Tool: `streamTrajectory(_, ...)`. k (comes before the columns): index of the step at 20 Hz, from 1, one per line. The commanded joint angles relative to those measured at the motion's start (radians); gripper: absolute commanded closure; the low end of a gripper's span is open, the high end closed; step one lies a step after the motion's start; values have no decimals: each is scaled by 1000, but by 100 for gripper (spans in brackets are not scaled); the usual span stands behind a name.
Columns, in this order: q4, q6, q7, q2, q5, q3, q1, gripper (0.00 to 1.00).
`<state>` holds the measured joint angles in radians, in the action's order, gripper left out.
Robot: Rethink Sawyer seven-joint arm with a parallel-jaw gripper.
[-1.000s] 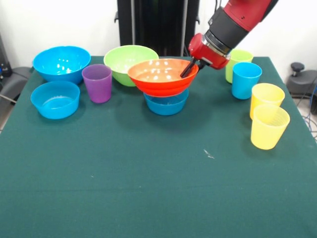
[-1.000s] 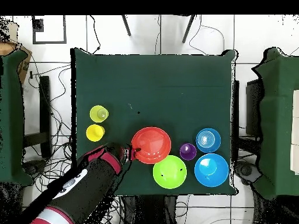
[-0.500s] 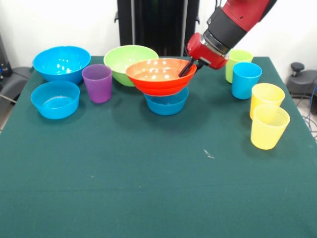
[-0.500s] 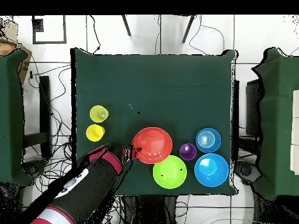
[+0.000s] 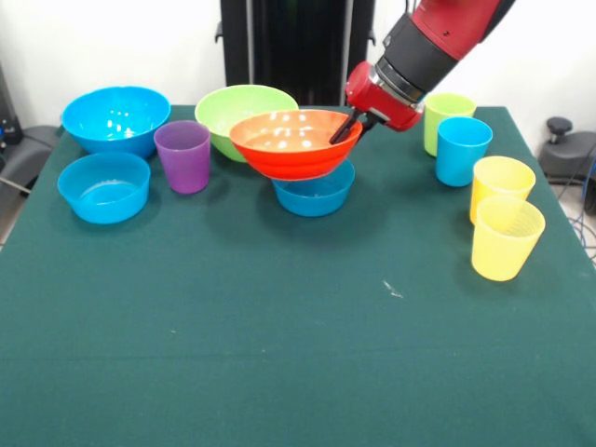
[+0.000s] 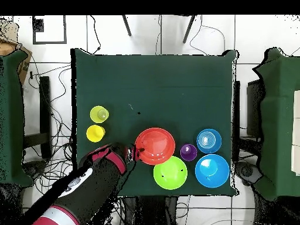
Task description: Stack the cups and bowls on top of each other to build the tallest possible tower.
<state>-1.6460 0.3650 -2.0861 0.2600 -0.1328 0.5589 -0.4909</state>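
My gripper (image 5: 345, 130) is shut on the right rim of the wide orange bowl (image 5: 293, 144) and holds it, slightly tilted, just above a small blue bowl (image 5: 314, 194). In the overhead view the orange bowl (image 6: 154, 146) hides that blue bowl, with the gripper (image 6: 136, 154) at its left rim. The purple cup (image 5: 182, 155) stands left of them. The lime green bowl (image 5: 244, 114) is behind. The large blue bowl (image 5: 116, 117) and another small blue bowl (image 5: 103, 186) are at the left. The green cup (image 5: 445, 116), blue cup (image 5: 462, 150) and two yellow cups (image 5: 501, 184) (image 5: 506, 237) stand at the right.
The green table (image 5: 279, 354) stretches bare toward the front edge. The robot's pedestal (image 5: 296, 42) stands behind the table.
The gripper has moved the orange bowl a little to the left in the front view, still above the small blue bowl beneath it.
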Motion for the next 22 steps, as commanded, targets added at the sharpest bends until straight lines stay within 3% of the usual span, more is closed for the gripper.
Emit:
streamTrajectory(1,27,22,-135,-37,39,-120,20,100)
streamTrajectory(22,13,1,-150,-32,62,-144,22,100)
